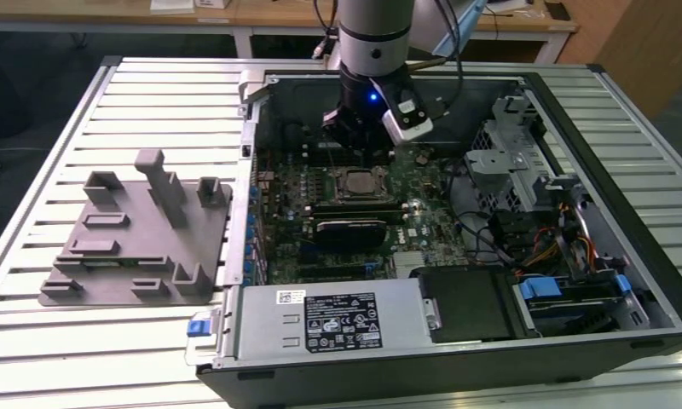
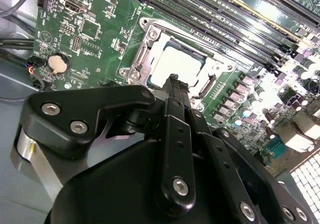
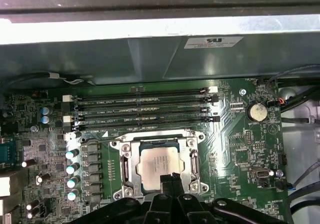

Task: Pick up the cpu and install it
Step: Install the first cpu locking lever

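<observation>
Cpu: seated flat in the motherboard socket, so placement looks done; gripper poised just above it, jaws closed, holding nothing.

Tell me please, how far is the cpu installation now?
Looks done: the cpu already lies flat inside the socket on the motherboard, in both wrist views. In hand: nothing visible; the pincer sits just over the chip's edge. Left: the socket frame appears open around the chip, so seating looks unconfirmed.
</observation>
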You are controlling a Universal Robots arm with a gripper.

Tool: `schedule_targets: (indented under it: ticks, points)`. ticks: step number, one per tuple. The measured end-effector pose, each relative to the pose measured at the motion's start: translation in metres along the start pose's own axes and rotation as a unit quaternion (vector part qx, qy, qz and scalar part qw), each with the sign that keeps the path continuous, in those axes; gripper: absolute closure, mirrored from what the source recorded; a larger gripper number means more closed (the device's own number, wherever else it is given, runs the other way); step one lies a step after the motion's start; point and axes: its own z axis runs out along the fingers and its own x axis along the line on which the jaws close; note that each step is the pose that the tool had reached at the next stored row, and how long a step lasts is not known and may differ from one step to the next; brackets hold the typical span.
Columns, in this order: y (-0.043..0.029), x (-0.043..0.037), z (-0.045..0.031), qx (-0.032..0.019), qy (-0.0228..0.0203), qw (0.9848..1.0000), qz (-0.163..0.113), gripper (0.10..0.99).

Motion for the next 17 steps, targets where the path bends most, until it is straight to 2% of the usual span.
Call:
schedule_targets:
  ticks: [4, 8, 17]
  points:
    - [-0.0001, 0.0009, -0.0003, 0.0002, 0.0001, 1.0000, 0.000, 0.980]
    - [-0.0004, 0.0056, -0.0006, 0.0001, 0.0000, 1.0000, 0.000, 0.980]
    - [-0.0017, 0.0228, -0.0018, 0.0001, -0.0005, 1.0000, 0.000, 0.980]
